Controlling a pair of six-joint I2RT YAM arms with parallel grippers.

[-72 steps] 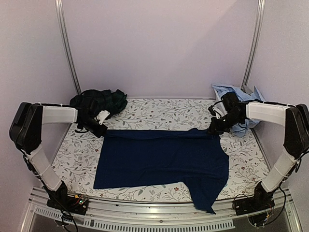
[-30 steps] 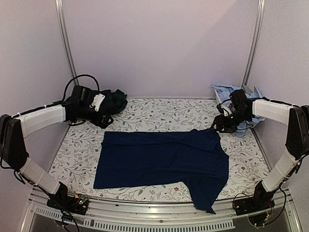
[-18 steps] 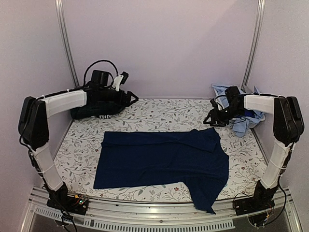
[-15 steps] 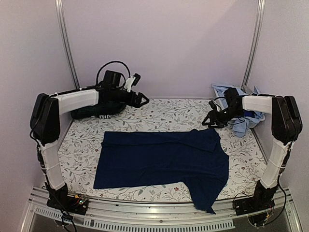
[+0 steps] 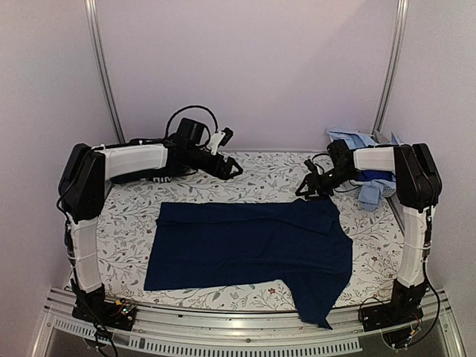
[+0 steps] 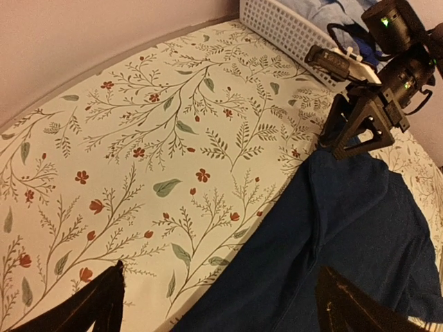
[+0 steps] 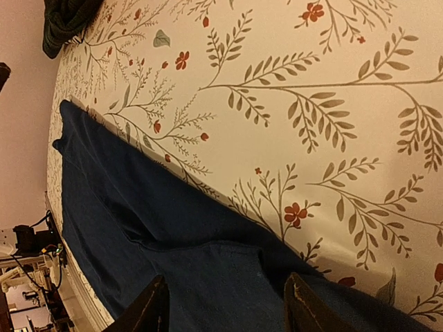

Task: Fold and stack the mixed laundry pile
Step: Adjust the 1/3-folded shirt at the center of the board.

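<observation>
Navy tee (image 5: 253, 242) is soft n floppy, pinch the far corners imo. Left tool (image 5: 233, 169) spread wide, right tool (image 5: 306, 190) half-spread, both empty.

Holds white-and-black left arm (image 5: 137, 158) out level toward 3 o'clock, black two-finger left gripper (image 5: 232, 169) spread wide. Points white-and-black right arm (image 5: 375, 158) toward 9 o'clock, wrist dipped, black right gripper (image 5: 306, 190) parted partway, gripping nothing.

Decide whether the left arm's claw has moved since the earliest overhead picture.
Yes. The left claw has swung rightward, away from the silver upright rail, leaving the navy blue cloth T-shirt's back-left corner.
</observation>
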